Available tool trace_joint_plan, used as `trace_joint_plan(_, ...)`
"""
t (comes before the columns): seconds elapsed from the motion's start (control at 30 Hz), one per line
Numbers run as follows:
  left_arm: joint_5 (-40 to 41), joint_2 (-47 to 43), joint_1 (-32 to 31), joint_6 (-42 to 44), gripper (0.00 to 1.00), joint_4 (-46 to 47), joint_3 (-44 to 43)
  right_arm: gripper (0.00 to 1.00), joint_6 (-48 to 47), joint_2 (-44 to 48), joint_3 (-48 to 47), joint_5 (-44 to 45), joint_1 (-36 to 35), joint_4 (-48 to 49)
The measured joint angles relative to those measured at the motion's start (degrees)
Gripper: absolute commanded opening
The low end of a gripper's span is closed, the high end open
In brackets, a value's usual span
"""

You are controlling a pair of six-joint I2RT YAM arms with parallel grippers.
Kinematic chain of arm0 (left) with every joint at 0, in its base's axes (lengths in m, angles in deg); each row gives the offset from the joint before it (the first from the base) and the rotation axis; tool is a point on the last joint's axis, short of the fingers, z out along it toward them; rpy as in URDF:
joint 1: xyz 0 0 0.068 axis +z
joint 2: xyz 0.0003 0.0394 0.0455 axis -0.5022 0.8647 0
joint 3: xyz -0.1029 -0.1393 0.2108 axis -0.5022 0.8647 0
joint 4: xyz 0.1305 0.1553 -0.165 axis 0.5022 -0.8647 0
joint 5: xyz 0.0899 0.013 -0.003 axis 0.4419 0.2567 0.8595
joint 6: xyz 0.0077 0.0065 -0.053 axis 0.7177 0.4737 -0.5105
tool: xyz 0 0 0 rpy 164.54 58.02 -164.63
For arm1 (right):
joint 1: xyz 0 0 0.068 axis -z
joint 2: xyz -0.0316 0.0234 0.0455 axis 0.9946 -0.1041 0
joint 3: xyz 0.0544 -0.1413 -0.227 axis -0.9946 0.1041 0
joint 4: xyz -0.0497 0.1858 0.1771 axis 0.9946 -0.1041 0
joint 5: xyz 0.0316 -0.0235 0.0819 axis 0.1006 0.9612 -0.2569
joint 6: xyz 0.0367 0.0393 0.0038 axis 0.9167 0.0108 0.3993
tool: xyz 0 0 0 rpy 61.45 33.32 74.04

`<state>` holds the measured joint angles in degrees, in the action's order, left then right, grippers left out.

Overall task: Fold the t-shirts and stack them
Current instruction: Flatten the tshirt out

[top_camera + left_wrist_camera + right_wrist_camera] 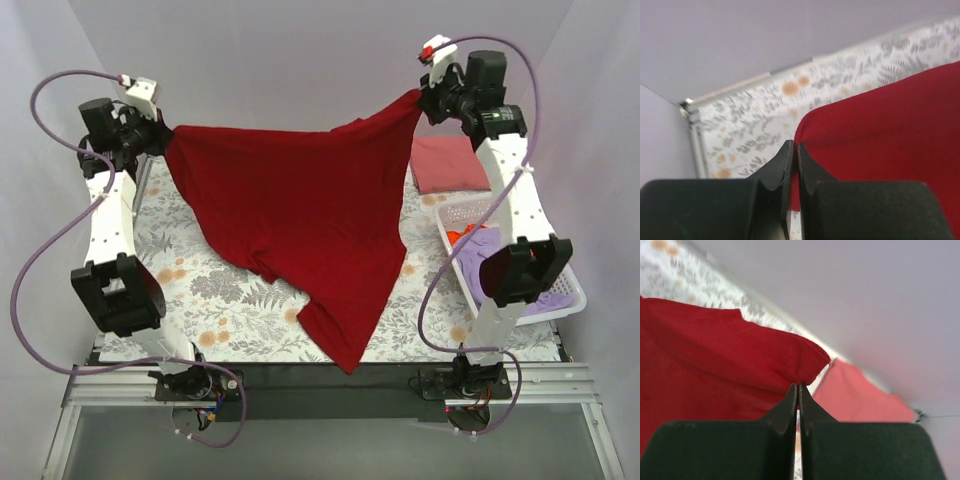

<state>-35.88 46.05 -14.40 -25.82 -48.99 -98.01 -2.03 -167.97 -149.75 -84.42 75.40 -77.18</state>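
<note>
A deep crimson t-shirt (300, 210) hangs stretched in the air between both grippers, its lower part drooping to a point near the table's front edge. My left gripper (165, 140) is shut on its left corner. In the left wrist view the jaws (794, 147) pinch the crimson fabric (890, 130). At the back right, my right gripper (420, 100) is shut on the other corner; its wrist view shows that gripper (798, 386) pressed onto the cloth (715, 350). A folded pinkish-red t-shirt (450, 163) lies at the back right, and shows again in that wrist view (855, 395).
A grey-and-orange floral cloth (200, 270) covers the table. A white lattice basket (460, 212) stands at the right, holding a lavender shirt (480, 245) and an orange one (462, 235), partly hidden by the right arm. Pale walls close in the back and sides.
</note>
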Motion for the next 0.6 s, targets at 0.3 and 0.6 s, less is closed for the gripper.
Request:
trace_joint_plan(0.3,3.8,-21.8,0.3,-7.7,0.00,11.1,5.4,0.01,2.8,23.6,8.5,2.7,0.2,11.1)
trace_joint_plan(0.6,13.2,-46.6,0.3,-8.7,0.00,16.6,13.9,0.01,3.0,43.9,15.3,6.6,0.3,18.1)
